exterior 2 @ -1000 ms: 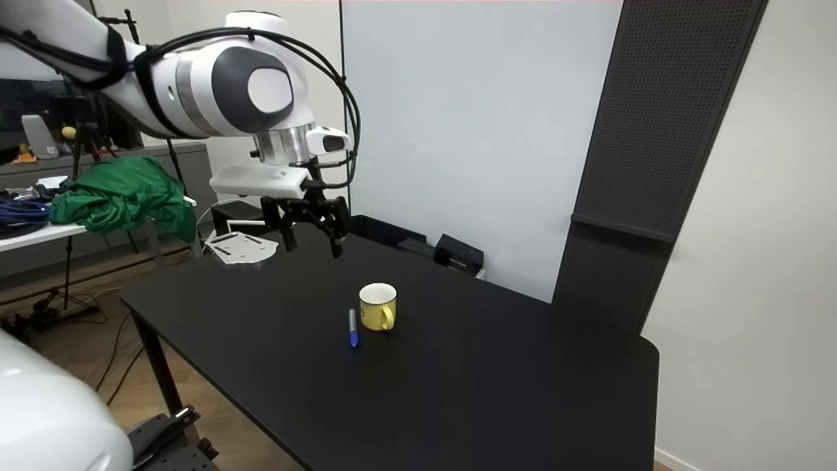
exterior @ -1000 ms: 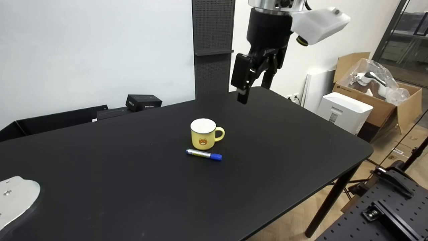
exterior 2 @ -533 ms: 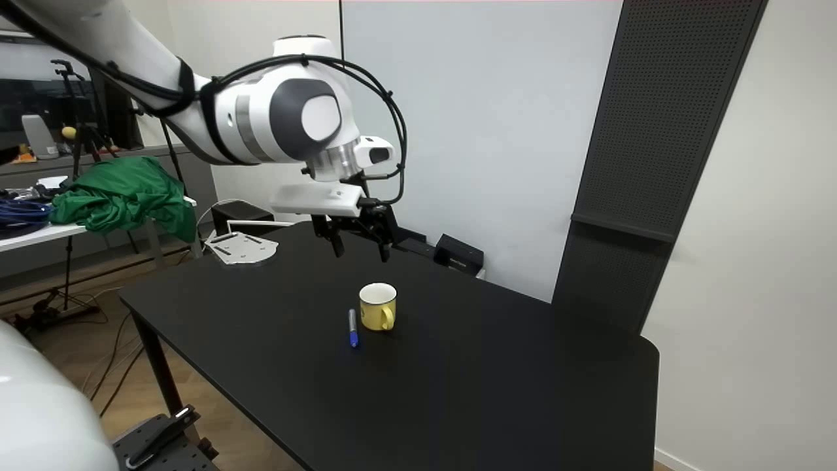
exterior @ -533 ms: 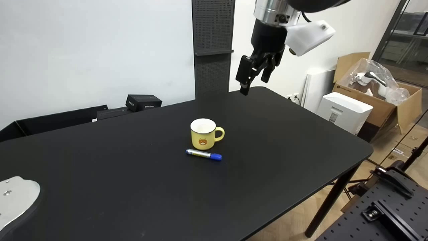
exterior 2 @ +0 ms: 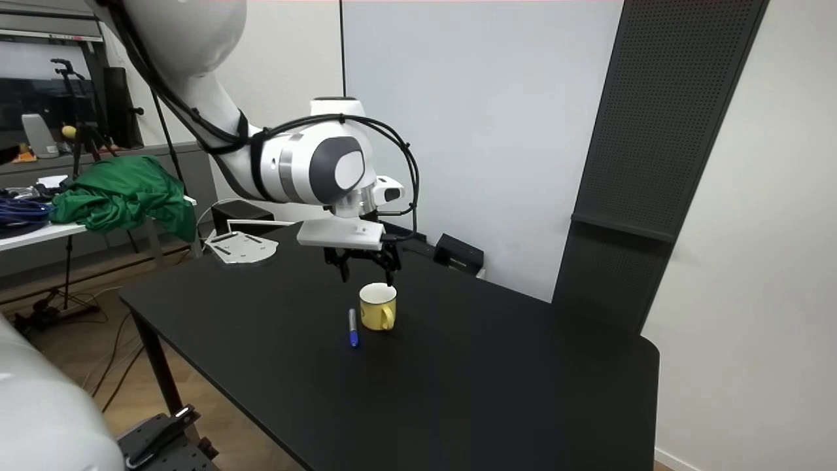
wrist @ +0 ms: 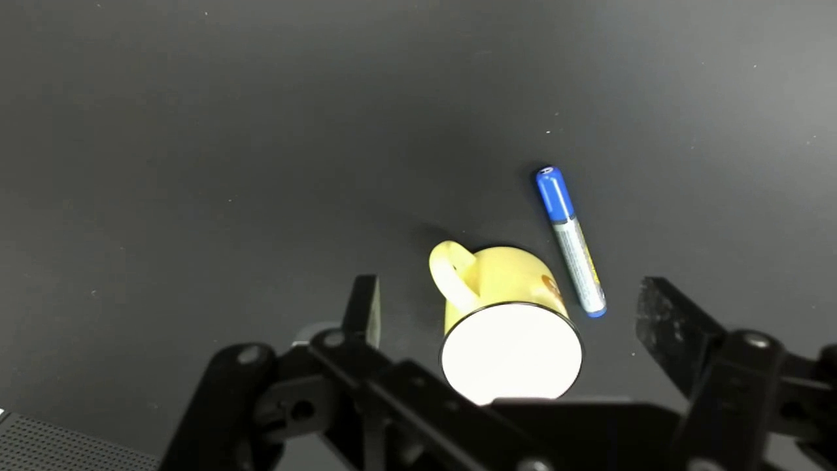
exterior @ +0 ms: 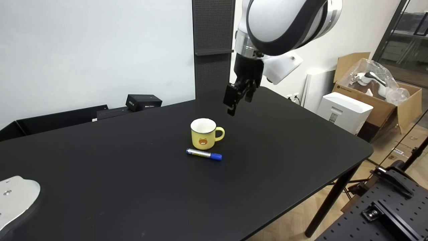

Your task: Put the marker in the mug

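The marker (exterior: 204,154) lies flat on the black table with its blue cap at one end. It also shows in an exterior view (exterior 2: 353,327) and in the wrist view (wrist: 574,247). The yellow mug (exterior: 200,139) stands upright close beside it, with its white inside facing up; it also shows in an exterior view (exterior 2: 374,315) and in the wrist view (wrist: 510,278). My gripper (wrist: 509,288) is open and empty, above the table near the mug. In the wrist view the mug shows between the fingers, and the marker lies toward the right finger (wrist: 673,327). The gripper also shows in both exterior views (exterior: 240,106) (exterior 2: 367,280).
A light metal plate (exterior: 20,197) sits at a far end of the table (exterior: 133,187). Black boxes (exterior: 143,102) stand behind the table's back edge by the wall. A perforated dark panel (exterior: 213,47) stands at the wall. A cardboard box (exterior: 378,97) stands beyond the table.
My gripper has moved across the table and lower, closer to the mug and marker, staying open. The mug and marker have not moved.
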`<action>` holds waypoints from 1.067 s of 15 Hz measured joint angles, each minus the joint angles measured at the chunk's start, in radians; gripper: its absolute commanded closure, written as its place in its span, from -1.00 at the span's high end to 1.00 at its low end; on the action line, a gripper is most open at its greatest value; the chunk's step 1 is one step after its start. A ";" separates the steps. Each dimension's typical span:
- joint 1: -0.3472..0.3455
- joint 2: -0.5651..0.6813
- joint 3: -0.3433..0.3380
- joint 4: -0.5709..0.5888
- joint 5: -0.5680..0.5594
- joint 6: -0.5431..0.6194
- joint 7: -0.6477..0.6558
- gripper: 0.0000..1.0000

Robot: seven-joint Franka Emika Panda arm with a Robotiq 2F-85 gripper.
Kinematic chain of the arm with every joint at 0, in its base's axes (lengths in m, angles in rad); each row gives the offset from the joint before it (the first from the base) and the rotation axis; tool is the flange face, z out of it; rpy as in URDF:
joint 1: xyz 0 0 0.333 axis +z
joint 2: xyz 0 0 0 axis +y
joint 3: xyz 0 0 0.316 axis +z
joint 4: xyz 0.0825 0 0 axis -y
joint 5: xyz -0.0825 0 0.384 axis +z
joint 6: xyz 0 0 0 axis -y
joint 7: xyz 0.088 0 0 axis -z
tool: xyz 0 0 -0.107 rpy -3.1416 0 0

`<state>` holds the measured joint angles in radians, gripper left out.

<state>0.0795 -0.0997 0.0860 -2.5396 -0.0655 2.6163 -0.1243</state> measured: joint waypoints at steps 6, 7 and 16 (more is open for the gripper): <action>-0.005 -0.001 -0.002 -0.004 -0.058 0.021 0.008 1.00; -0.002 0.015 0.001 -0.004 -0.068 0.051 0.000 1.00; 0.040 0.357 0.098 0.099 -0.048 0.297 -0.177 1.00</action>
<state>0.1193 0.2570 0.1840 -2.4410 -0.1140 2.9131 -0.3012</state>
